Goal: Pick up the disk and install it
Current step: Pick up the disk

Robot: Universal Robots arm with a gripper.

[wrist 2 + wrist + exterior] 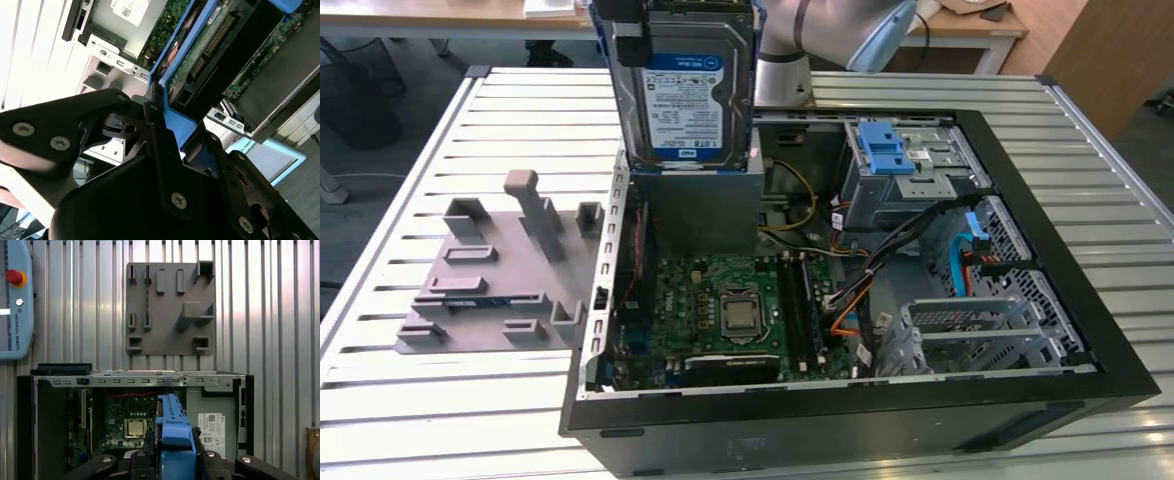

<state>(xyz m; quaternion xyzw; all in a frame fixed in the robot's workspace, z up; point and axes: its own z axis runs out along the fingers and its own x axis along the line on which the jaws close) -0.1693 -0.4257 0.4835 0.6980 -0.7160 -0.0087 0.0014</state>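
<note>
The black jaws pinch the blue rail of the flat silver, white-and-blue-labelled disk [683, 85]. It hangs long axis upright, seemingly just above the grey power-supply box [700, 205] inside the open black computer case [854, 435].

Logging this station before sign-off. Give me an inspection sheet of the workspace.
Surface: slatted metal table, open computer case on it.
Job's things: the disk, upright, held above the case, not seated.
Clutter: grey stand beside the case, on the exterior view's left.
Grippers: gripper shut on the disk's blue rails.
Cables: loose wire bundles inside the case.
Surroundings: teach pendant in the first wrist view; desk behind.
</note>
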